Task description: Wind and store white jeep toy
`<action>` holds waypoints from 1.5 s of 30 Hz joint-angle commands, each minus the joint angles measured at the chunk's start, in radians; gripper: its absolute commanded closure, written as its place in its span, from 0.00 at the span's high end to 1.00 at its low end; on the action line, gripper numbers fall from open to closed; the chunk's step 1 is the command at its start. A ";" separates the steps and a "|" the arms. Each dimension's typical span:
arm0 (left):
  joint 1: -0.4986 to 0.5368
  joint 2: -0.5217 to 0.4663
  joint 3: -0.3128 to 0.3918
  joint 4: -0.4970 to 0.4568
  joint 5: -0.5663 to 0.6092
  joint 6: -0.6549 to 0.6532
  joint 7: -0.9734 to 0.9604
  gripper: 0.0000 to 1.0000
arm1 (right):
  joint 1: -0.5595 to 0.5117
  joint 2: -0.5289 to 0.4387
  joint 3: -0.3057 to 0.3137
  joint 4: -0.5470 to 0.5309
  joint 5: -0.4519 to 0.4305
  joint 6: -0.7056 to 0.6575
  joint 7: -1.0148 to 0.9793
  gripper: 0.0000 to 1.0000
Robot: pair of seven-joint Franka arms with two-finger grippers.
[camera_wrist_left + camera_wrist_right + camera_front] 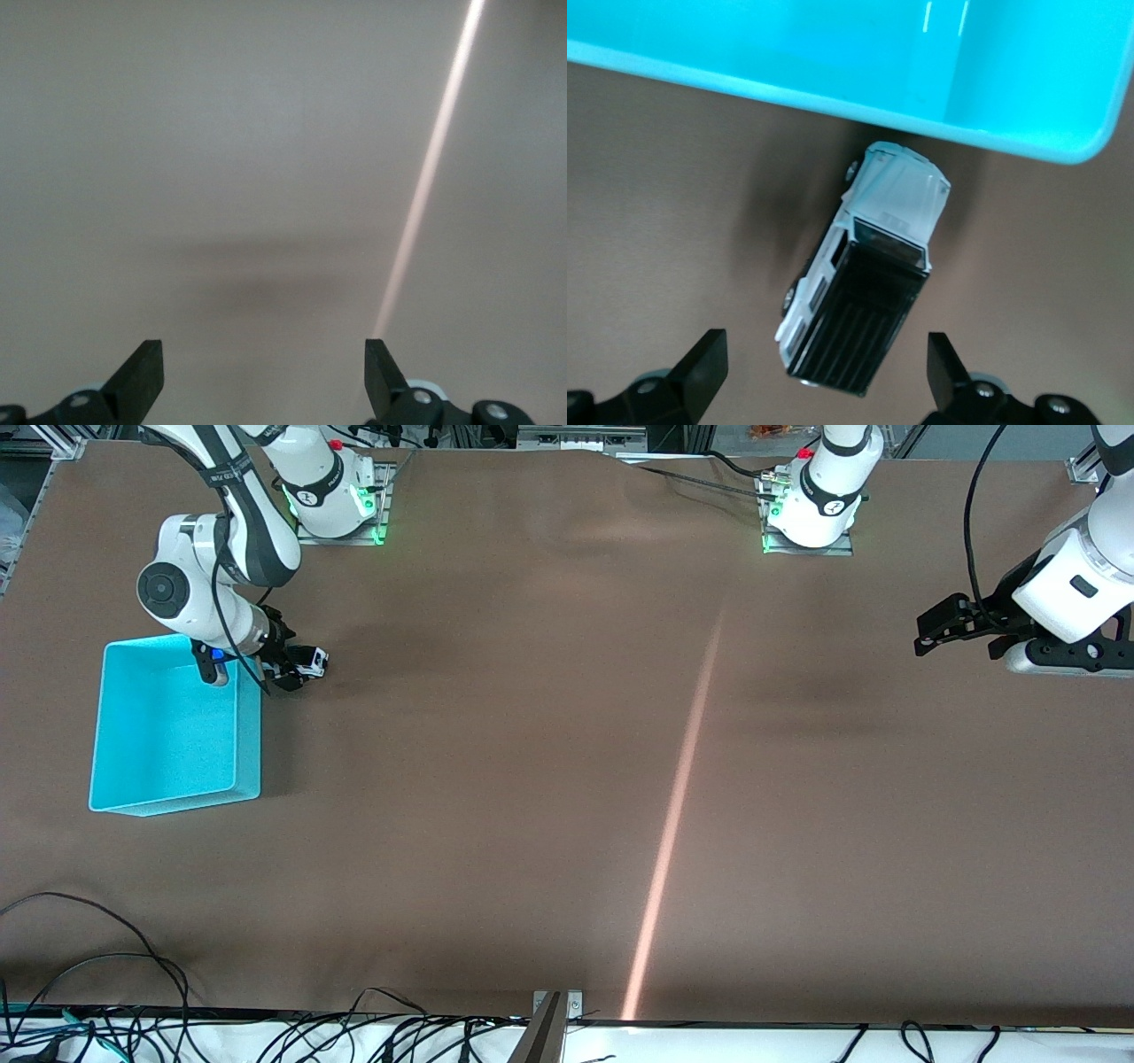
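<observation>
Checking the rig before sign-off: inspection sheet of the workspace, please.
Surface: brown table, bare, with a pale light streak.
Job's things: white jeep toy on the table beside the turquoise bin, not in it; the bin holds nothing visible.
Clutter: nothing seen.
Grippers: right gripper open, over the jeep, fingers not touching it; left gripper open, over bare table at the left arm's end, waiting.
Cables: black cables along the table edge nearest the front camera; one along the left arm.
Surroundings: arm bases with green lights.
</observation>
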 commanded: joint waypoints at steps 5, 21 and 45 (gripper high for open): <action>0.007 0.001 -0.002 0.008 -0.016 0.003 0.012 1.00 | -0.031 -0.040 -0.002 -0.151 -0.016 0.210 0.021 1.00; 0.007 0.001 -0.001 0.008 -0.016 0.004 0.012 1.00 | -0.045 -0.016 -0.031 -0.179 -0.014 0.317 0.075 0.67; 0.008 0.002 -0.001 0.008 -0.016 0.004 0.012 1.00 | -0.033 -0.063 0.027 -0.054 -0.020 0.209 0.179 0.00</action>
